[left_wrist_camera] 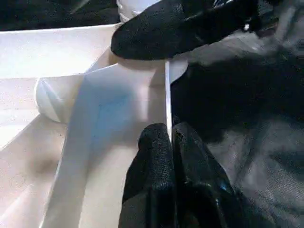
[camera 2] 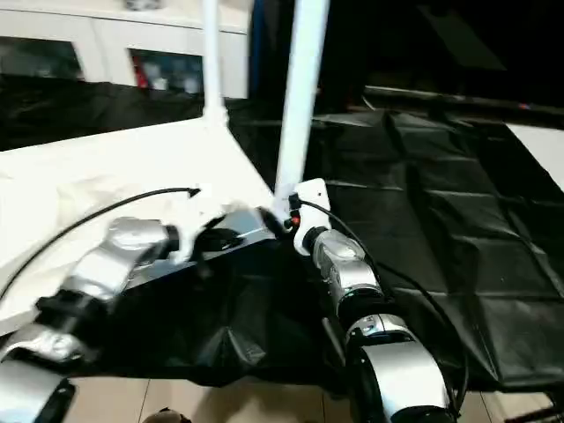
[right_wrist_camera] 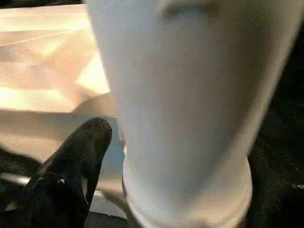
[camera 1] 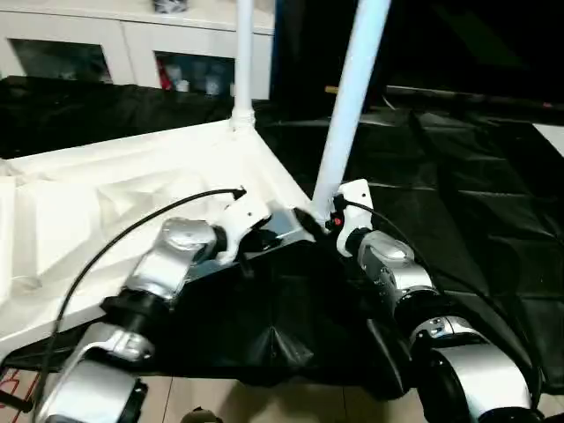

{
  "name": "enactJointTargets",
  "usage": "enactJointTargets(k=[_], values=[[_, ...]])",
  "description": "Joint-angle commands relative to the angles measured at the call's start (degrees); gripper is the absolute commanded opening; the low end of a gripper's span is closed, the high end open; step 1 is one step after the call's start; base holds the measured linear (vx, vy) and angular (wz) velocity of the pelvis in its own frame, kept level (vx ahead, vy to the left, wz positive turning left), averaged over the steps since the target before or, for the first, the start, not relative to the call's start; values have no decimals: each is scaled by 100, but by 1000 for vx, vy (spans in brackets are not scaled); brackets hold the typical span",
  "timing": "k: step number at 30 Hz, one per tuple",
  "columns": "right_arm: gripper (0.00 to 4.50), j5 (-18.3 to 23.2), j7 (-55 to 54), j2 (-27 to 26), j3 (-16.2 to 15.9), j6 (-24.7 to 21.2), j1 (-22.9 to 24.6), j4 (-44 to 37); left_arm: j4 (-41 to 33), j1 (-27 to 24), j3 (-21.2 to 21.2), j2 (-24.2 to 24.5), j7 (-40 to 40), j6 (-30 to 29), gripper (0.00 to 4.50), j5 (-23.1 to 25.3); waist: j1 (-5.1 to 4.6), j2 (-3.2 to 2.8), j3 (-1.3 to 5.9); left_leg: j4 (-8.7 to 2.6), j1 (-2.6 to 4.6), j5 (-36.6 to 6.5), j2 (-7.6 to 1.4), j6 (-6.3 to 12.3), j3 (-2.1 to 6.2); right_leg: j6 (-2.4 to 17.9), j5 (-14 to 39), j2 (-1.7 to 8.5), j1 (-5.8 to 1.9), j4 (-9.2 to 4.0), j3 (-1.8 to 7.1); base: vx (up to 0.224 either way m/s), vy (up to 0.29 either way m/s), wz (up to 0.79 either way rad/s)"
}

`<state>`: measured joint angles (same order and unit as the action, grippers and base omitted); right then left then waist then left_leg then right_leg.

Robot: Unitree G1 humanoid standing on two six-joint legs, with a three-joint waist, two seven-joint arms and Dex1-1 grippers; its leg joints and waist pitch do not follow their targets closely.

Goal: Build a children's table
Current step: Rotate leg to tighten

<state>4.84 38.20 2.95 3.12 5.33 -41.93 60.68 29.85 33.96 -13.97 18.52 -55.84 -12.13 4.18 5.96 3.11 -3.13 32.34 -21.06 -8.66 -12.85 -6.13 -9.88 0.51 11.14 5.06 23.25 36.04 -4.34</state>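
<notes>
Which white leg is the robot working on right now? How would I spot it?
Find the big white tabletop lying upside down on the black sheet. Two white legs stand up from its corners. It is the nearer leg, leaning slightly, with the right gripper at its base; the far leg stands alone by the cabinet.

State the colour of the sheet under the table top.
Black sheet; clearest in the left eye view.
</notes>
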Motion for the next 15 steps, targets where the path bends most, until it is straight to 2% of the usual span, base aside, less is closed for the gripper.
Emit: enactJointTargets(k=[1,3,6,7,8,9,14,15], values=[[403,-7,1025,-145,-480,53,67,-257,-349,-35,-239,-191,-432,384,0,-358,6,-51,393,-325,32,-1304,-46,198,-41,1201,703,277,-320,-422,251,0,0,0],[403,7,1546,36,-591,74,181,-431,-421,-106,-261,-56,-635,437,0,-388,14,-41,392,-320,42,-1285,-50,243,-49,1230,667,275,-312,-418,255,0,0,0],[403,103,2103,246,-646,41,289,-626,-471,-160,-245,96,-817,467,0,-413,30,-55,373,-339,59,-1421,-59,190,-47,1237,942,280,-297,-436,253,0,0,0],[403,112,2346,352,-678,37,334,-705,-492,-182,-223,163,-901,477,0,-434,53,-35,369,-332,64,-1468,-61,197,-54,1209,1039,280,-299,-447,256,0,0,0],[403,112,2346,352,-678,37,334,-705,-492,-182,-223,163,-901,477,0,-434,66,-42,372,-333,63,-1471,-67,199,-52,1214,1056,282,-298,-438,255,0,0,0],[403,96,2811,558,-789,50,426,-856,-558,-225,-154,265,-1086,453,0,-533,75,-46,371,-338,60,-1435,-67,191,-52,1210,1047,281,-292,-439,257,0,0,0],[403,59,3387,832,-940,-28,523,-1045,-685,-299,-111,429,-1397,395,0,-610,107,-36,375,-322,52,-1304,-69,243,-57,1245,921,272,-297,-418,251,0,0,0],[387,35,3536,900,-978,-47,543,-1087,-720,-322,-121,495,-1511,371,0,-623,111,-37,378,-319,49,-1290,-66,249,-58,1262,902,277,-297,-414,250,0,0,0]])
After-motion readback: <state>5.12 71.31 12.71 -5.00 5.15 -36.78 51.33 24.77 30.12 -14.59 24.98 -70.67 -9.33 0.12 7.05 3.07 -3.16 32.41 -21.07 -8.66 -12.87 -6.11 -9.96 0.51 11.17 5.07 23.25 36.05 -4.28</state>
